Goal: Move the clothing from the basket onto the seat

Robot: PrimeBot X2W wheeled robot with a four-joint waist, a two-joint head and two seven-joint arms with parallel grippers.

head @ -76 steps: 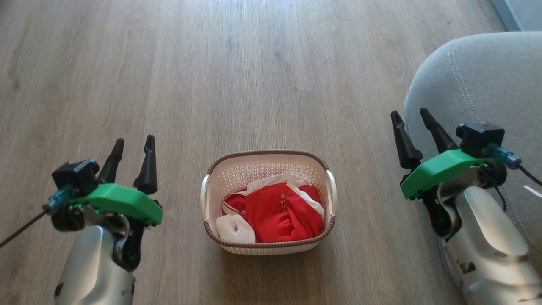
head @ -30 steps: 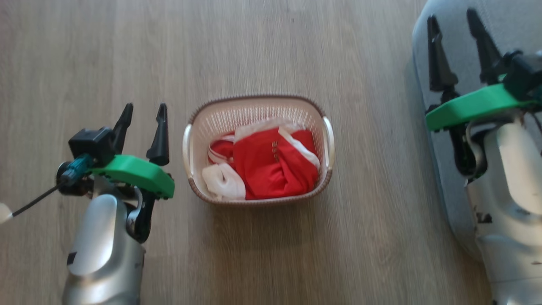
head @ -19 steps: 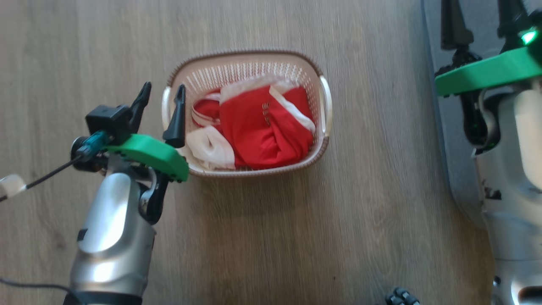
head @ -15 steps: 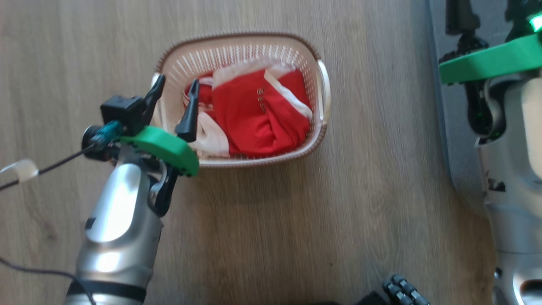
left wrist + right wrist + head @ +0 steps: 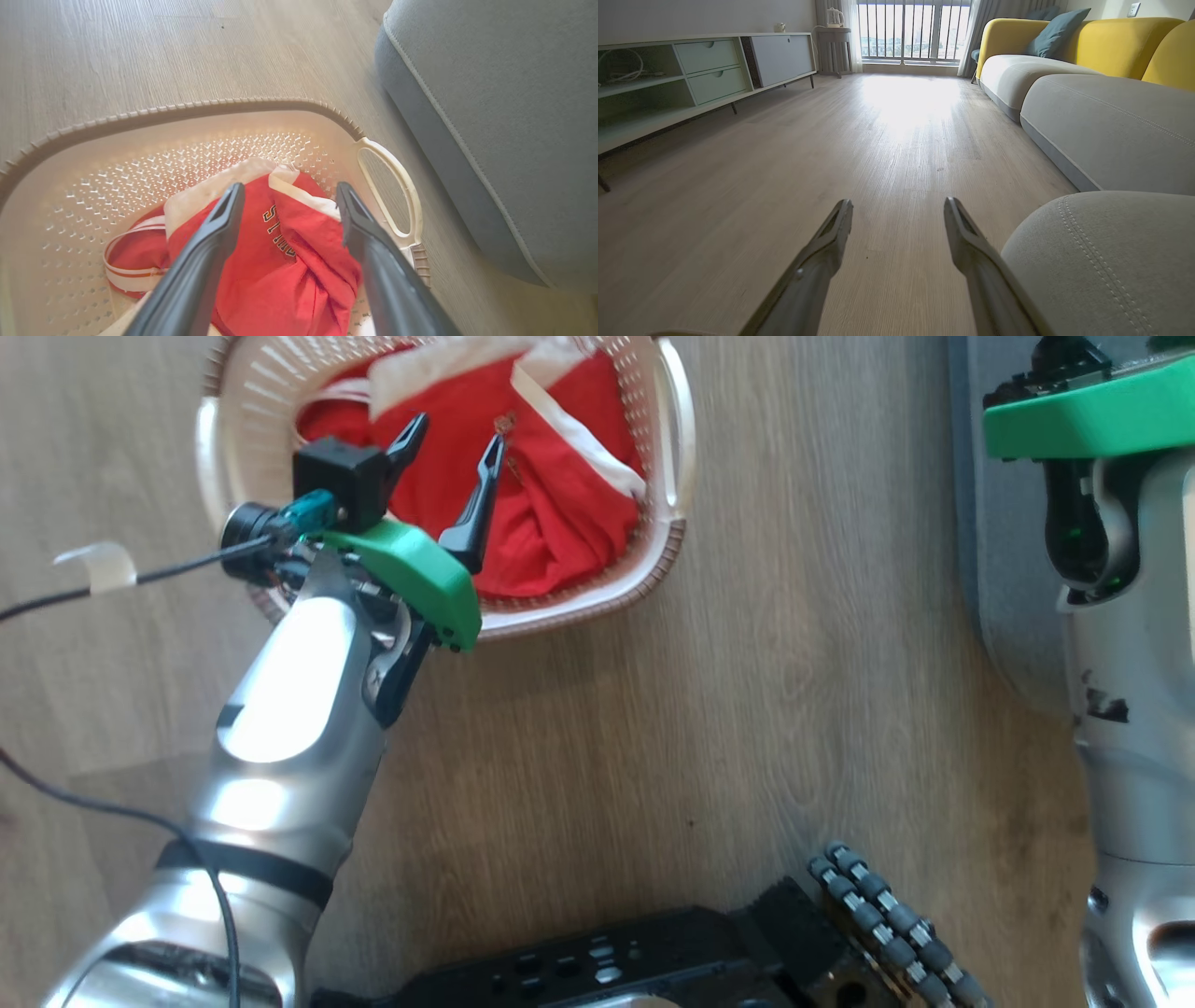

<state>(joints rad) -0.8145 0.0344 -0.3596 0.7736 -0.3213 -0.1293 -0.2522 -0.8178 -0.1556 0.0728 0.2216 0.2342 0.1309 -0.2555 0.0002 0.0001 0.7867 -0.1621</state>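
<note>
The basket [image 5: 674, 448] stands on the wood floor at the top left of the head view, cream with a brown rim [image 5: 187, 109]. The clothing [image 5: 551, 513] lies bunched inside it, red with white panels and gold lettering [image 5: 280, 231]. My left gripper [image 5: 455, 434] hangs open just above the clothing, both fingers inside the rim, holding nothing. In the left wrist view its fingertips [image 5: 288, 191] straddle the lettered fold. My right gripper [image 5: 897, 203] is open and empty above the floor, beside the rounded corner of the grey seat [image 5: 1101, 261]. The seat [image 5: 514, 116] lies right of the basket.
My black base and a ribbed wheel [image 5: 878, 915] fill the bottom of the head view. A taped cable [image 5: 103, 569] trails from the left wrist. Further grey cushions [image 5: 1111, 126] with yellow backs line the right; a low cabinet [image 5: 691, 79] runs along the left.
The head view has tipped downward, sliding the basket up the picture. My left gripper has moved from beside the basket's left handle to over the clothing. Both grippers stay open.
</note>
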